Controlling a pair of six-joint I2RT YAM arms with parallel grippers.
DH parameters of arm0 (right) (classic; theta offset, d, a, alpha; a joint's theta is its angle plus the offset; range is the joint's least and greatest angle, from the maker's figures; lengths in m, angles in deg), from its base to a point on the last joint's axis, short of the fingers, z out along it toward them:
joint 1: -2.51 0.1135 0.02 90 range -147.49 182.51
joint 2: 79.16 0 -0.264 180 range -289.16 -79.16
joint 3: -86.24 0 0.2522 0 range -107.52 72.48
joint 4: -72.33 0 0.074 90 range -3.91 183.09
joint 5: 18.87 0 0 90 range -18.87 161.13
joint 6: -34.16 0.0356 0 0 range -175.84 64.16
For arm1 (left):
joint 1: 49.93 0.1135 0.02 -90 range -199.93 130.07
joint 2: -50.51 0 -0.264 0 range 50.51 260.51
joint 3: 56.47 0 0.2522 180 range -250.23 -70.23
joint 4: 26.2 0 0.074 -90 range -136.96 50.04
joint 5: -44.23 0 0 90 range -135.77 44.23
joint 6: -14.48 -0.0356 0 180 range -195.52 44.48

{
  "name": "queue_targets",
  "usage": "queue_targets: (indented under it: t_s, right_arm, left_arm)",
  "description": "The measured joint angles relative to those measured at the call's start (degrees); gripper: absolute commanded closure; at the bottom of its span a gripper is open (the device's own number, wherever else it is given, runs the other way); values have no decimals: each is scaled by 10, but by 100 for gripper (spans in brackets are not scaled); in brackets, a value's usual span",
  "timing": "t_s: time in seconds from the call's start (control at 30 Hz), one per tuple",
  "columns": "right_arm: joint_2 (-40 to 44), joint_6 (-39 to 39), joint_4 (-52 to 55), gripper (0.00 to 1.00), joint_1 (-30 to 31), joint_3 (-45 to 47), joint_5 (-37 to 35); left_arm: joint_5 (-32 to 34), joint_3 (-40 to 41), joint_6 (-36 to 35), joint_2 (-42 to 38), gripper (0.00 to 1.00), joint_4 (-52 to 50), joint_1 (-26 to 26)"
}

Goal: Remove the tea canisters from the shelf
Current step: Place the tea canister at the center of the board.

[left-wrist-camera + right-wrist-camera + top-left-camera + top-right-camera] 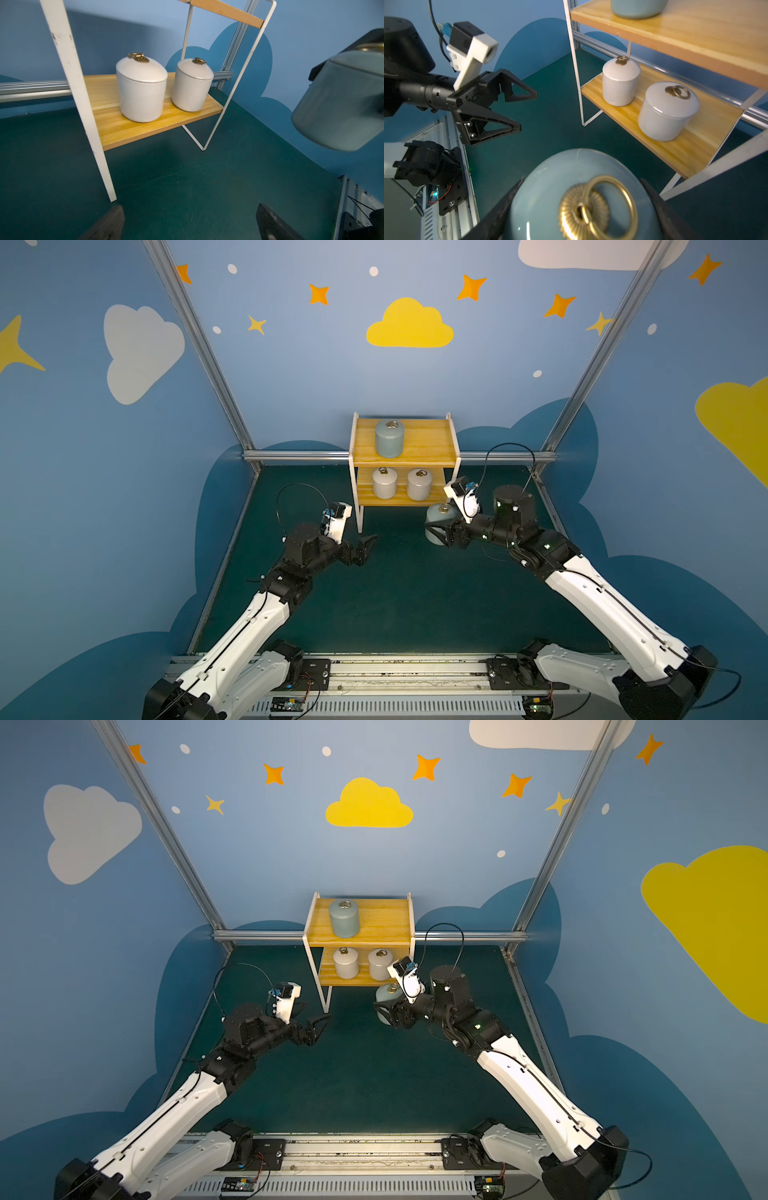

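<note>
Three tea canisters sit on the shelf [424, 439]: a blue-grey canister [389, 438] on top, two white canisters [385, 483] [419, 484] below. Your right gripper [439, 533] is clamped round the fourth canister [437, 515], just in front of the shelf near its right leg. Lower it upright onto the desk [395, 605] next; your left gripper [369, 549] gapes wide, empty, facing the white pair.

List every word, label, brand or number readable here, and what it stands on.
None readable. The white lidded canisters and pale blue-grey lidded canisters are plain; the yellowish wooden two-tier shelf carries no label. Any print on the small circuit boards by the metal base rail is too small to read.
</note>
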Motion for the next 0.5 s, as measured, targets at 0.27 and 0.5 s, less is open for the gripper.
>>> queue_targets:
  t_s: [0.27,0.5]
  right_arm:
    - [68,9,-31,41,38,108,-58]
    - [127,25,-77,42,69,208,-104]
  left_arm:
    - [12,10,0,-4,0,5,0]
    - [18,19,0,-7,0,9,0]
